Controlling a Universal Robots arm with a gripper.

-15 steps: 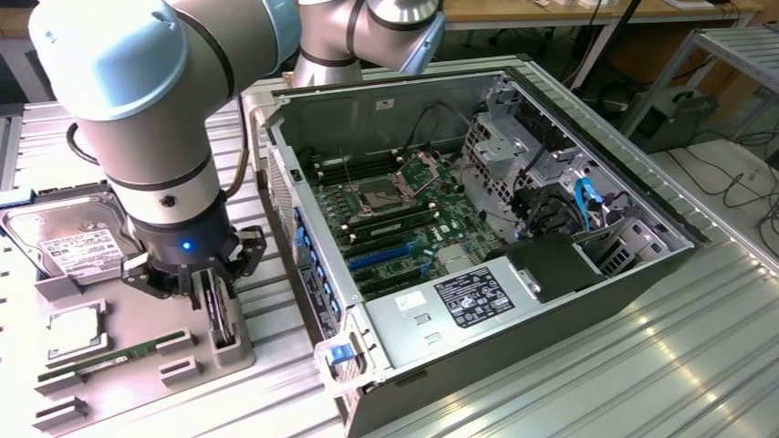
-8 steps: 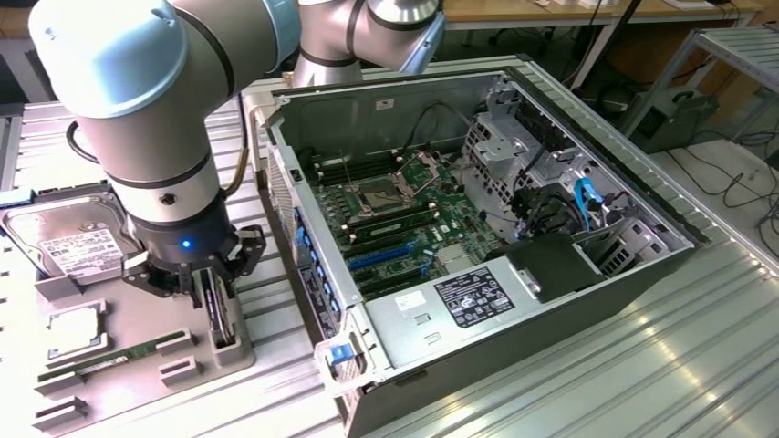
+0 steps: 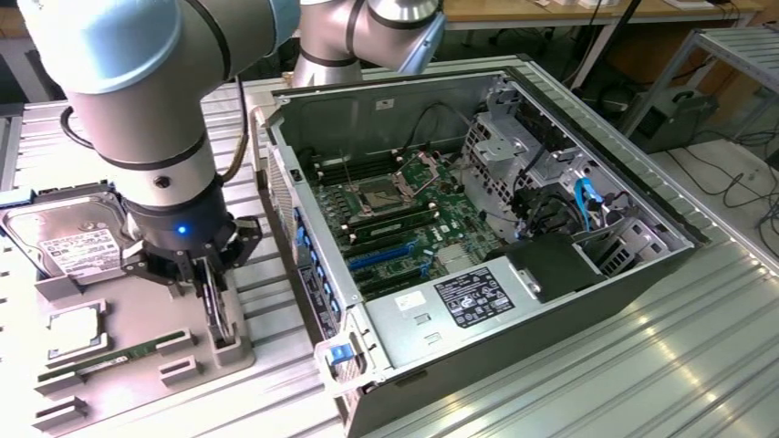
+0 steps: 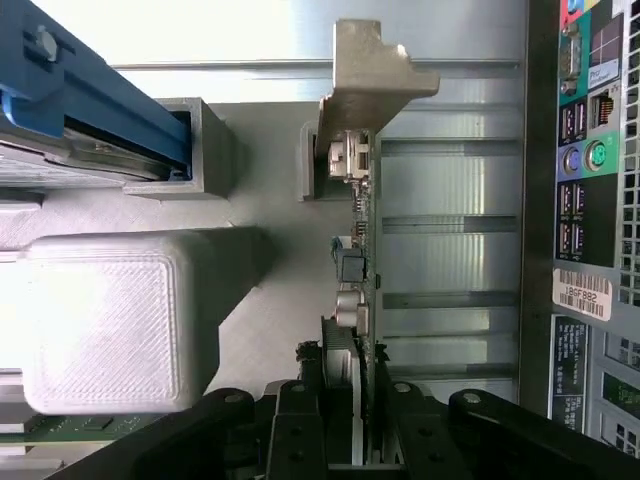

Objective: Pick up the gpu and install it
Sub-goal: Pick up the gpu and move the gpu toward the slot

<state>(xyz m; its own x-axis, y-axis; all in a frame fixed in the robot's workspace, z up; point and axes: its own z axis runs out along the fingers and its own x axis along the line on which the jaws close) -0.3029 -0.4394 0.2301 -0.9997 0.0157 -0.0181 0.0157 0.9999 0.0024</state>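
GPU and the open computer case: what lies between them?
Just bare ribbed metal table. In the wrist view, nothing stands between the upright gpu and the computer case, whose rear port panel faces the card.

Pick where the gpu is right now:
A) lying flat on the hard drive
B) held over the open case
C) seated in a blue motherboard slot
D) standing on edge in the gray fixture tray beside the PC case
D: the gpu stands on edge in a holder of the gray fixture tray, at the exterior view's left of the PC case, with the gripper down over it.
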